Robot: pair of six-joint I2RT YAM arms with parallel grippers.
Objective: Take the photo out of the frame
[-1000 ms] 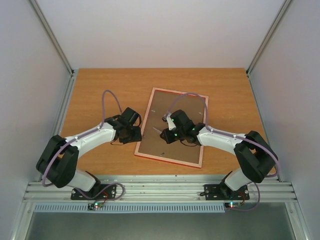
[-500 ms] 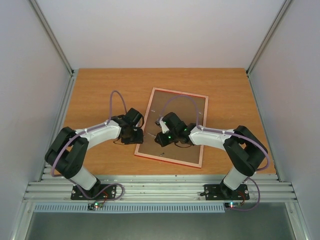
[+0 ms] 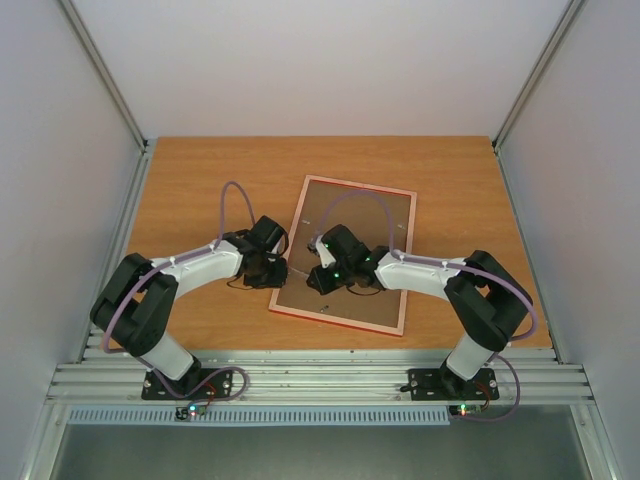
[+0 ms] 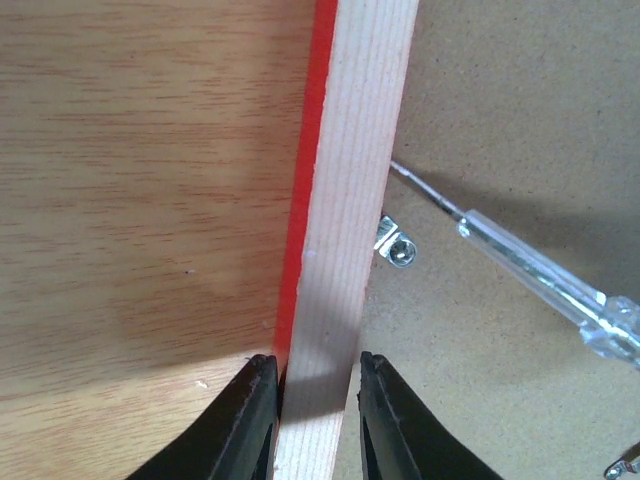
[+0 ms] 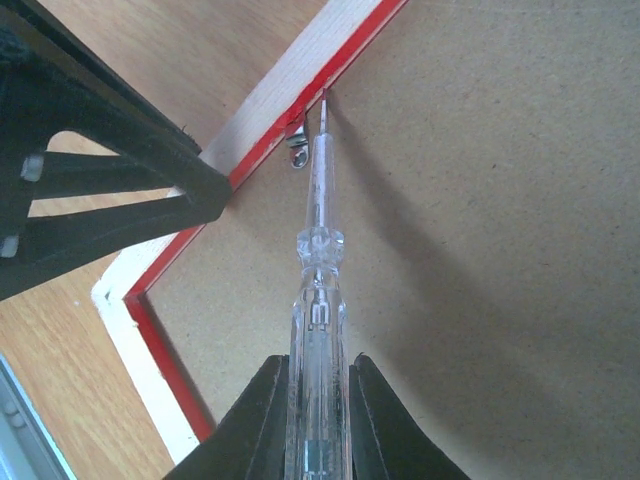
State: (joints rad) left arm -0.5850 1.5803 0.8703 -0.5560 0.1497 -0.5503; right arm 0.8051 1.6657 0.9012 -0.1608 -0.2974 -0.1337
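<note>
The red frame [image 3: 346, 183] lies face down on the table, its brown backing board [image 3: 372, 215] facing up. The photo is hidden under the board. My left gripper [image 3: 276, 268] straddles the frame's left rail [image 4: 350, 150], one finger against each side of it [image 4: 315, 365]. My right gripper [image 3: 322, 272] is shut on a clear-handled screwdriver [image 5: 318, 300]. The screwdriver's tip rests at a small metal tab [image 5: 297, 155] beside the left rail. The tab [image 4: 398, 245] and the screwdriver [image 4: 530, 280] also show in the left wrist view.
The wooden table [image 3: 200, 190] has bare surface to the left of and behind the frame. White enclosure walls stand on three sides. The metal mounting rail [image 3: 320, 380] runs along the near edge.
My right gripper has moved slightly left with the screwdriver, up to the tab at the left rail. My left gripper has shifted slightly down onto the frame's left rail.
</note>
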